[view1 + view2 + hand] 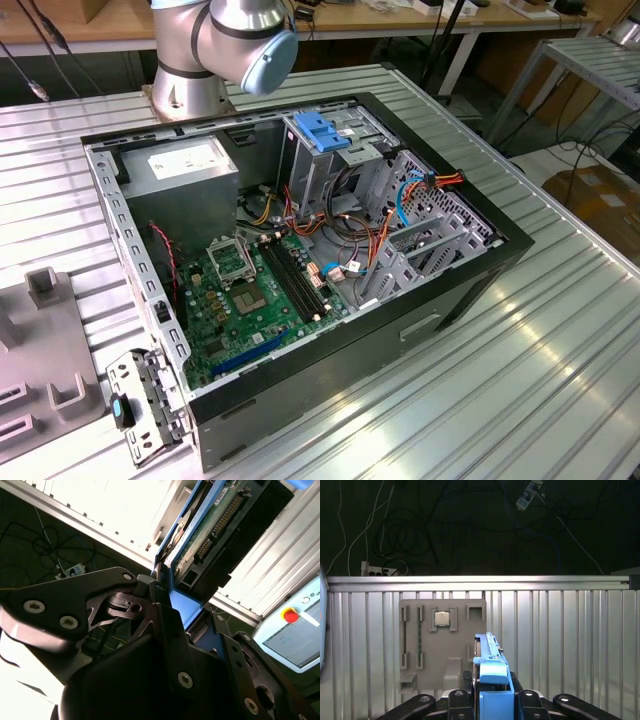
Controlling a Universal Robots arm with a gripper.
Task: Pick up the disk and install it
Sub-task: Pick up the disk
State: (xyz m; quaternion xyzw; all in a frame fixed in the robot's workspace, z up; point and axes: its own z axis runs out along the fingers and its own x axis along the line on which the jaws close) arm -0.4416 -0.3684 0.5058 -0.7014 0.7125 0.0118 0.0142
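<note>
Blue plastic rails frame the disk [488, 655], seen edge-on in the first wrist view. The gripper [489, 689] is clamped on its near end, and the long axis runs straight out from the fingers, away from the wrist. The disk's green circuit face shows in the second wrist view. The disk hangs clear above the ribbed metal bench [570, 645], over the grey parts fixture [435, 645] near the bench's edge. The open computer case [470, 290] stands mid-bench, its drive cage [330, 160] upright at the far wall.

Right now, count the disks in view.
1: the disk, held in the gripper, seen in both wrist views. The cage could hide others.
</note>
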